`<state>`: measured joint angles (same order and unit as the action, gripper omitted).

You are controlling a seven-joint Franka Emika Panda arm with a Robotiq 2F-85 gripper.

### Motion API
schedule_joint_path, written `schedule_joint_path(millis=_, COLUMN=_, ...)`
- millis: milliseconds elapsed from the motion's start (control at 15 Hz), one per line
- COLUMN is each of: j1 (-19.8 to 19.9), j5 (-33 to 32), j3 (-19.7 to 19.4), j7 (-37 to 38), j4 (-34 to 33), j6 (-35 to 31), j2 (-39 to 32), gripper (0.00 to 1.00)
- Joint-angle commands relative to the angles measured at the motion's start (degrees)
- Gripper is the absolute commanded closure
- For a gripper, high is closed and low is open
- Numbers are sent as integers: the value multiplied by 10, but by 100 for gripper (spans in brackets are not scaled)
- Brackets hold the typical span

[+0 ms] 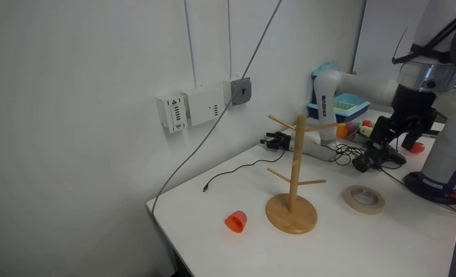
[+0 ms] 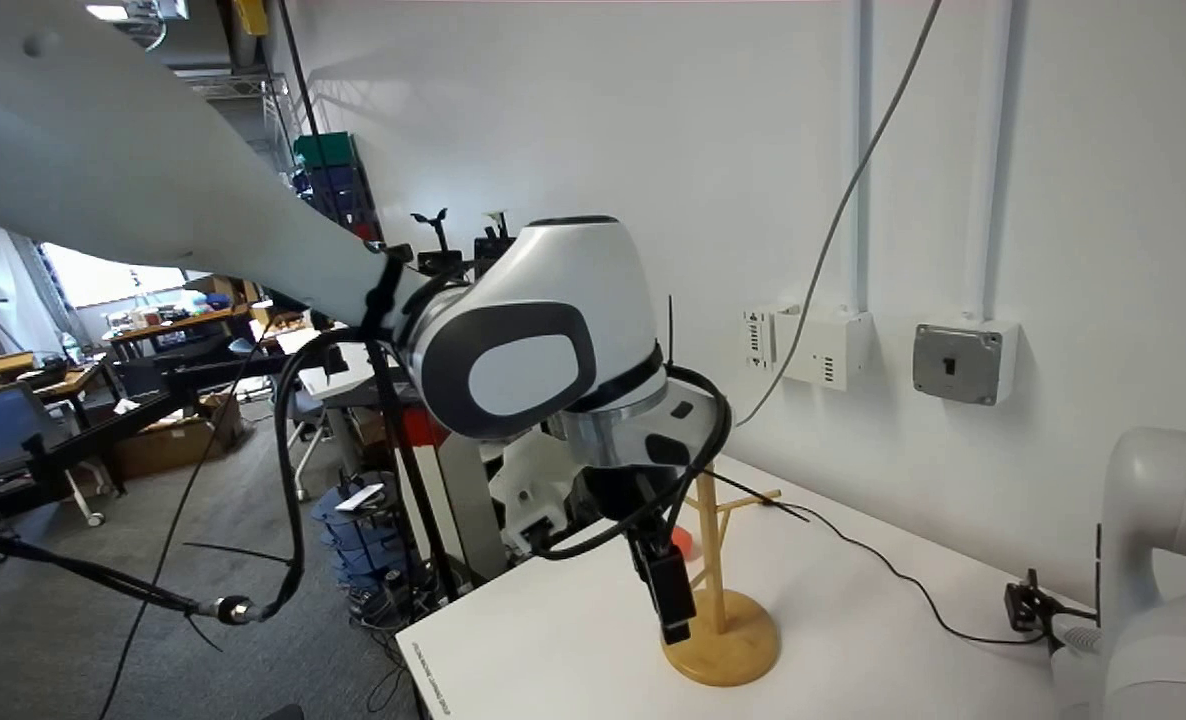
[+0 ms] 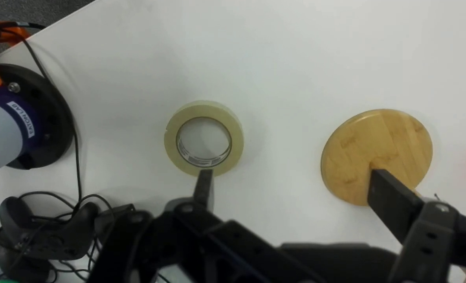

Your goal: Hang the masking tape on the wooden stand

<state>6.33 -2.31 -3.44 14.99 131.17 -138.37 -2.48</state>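
Note:
The masking tape, a pale beige ring [image 1: 349, 199], lies flat on the white table in an exterior view. It also shows in the wrist view [image 3: 237, 141]. The light wooden stand [image 1: 297, 161] is upright beside it, its pegs bare. The stand also shows in an exterior view [image 2: 710, 560], and its round base in the wrist view [image 3: 374, 145]. My gripper [image 3: 292, 175] is open and empty above the table. In the wrist view, one fingertip overlaps the tape's near rim and the other overlaps the stand's base. The gripper also shows in an exterior view [image 1: 392, 142].
A small orange-red cup [image 1: 236, 221] lies on its side near the stand. A white column with a dark base [image 3: 40, 118] stands beside the tape. A game controller with cables [image 3: 44, 232], a second white arm [image 1: 328, 104], toy food and a blue tray [image 1: 347, 111] are behind.

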Motion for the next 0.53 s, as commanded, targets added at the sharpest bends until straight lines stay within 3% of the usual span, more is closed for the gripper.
schedule_joint_path(millis=0, j1=0, j5=-1, j3=-17, j7=4, j4=-54, j6=17, j2=-38, gripper=0)
schedule_joint_path(millis=67, j1=-6, j5=1, j3=-15, j7=-1, j4=-22, j6=3, j2=-18, gripper=0)
schedule_joint_path(millis=467, j1=-5, j5=1, j3=-21, j7=-1, j4=-40, j6=3, j2=-32, gripper=0)
